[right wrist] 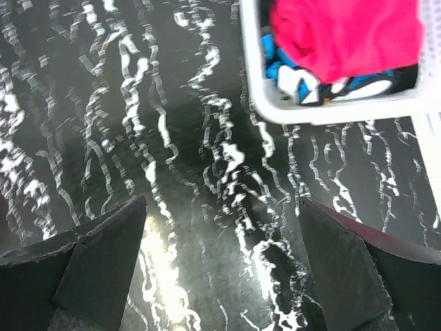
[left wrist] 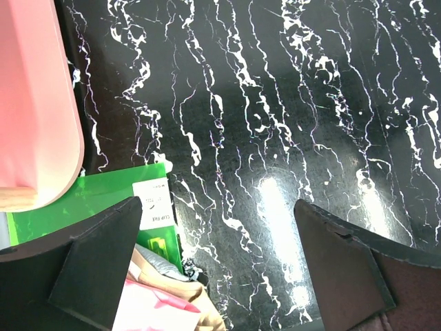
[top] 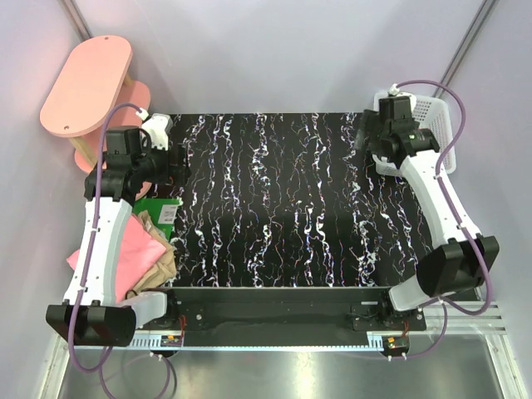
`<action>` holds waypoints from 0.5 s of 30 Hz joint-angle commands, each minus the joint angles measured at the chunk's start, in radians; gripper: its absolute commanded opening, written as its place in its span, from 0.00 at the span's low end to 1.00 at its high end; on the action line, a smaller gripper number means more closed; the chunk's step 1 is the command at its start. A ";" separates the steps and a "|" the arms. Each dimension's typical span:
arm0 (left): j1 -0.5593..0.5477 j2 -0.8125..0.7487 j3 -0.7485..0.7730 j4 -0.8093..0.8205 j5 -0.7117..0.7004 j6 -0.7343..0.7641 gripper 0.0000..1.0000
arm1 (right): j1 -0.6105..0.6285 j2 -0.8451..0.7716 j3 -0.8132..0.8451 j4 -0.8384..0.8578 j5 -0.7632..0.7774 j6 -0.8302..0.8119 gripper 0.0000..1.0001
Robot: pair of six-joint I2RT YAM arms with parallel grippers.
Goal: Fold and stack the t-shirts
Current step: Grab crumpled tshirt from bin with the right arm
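Note:
A crimson-pink t-shirt lies bunched in the white basket at the table's far right corner. My right gripper is open and empty above the black marble table, near that basket. A light pink t-shirt and a tan t-shirt lie stacked at the table's near left edge, partly under my left arm. They also show in the left wrist view, pink over tan. My left gripper is open and empty above the table's left side.
A green clip-file folder lies at the left edge under the shirts, seen too in the left wrist view. Pink oval wooden shelves stand off the far left corner. Blue and white cloth lies under the crimson shirt in the basket.

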 commanded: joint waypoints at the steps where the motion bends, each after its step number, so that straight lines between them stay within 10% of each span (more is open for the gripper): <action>1: 0.006 0.007 0.023 0.023 -0.030 -0.003 0.99 | -0.137 0.052 0.098 -0.032 -0.090 0.021 1.00; 6: 0.013 0.018 0.033 0.023 -0.036 -0.003 0.99 | -0.378 0.216 0.213 -0.026 -0.208 0.127 1.00; 15: 0.021 -0.014 -0.003 0.023 -0.064 0.017 0.99 | -0.398 0.563 0.451 -0.048 -0.224 0.108 0.96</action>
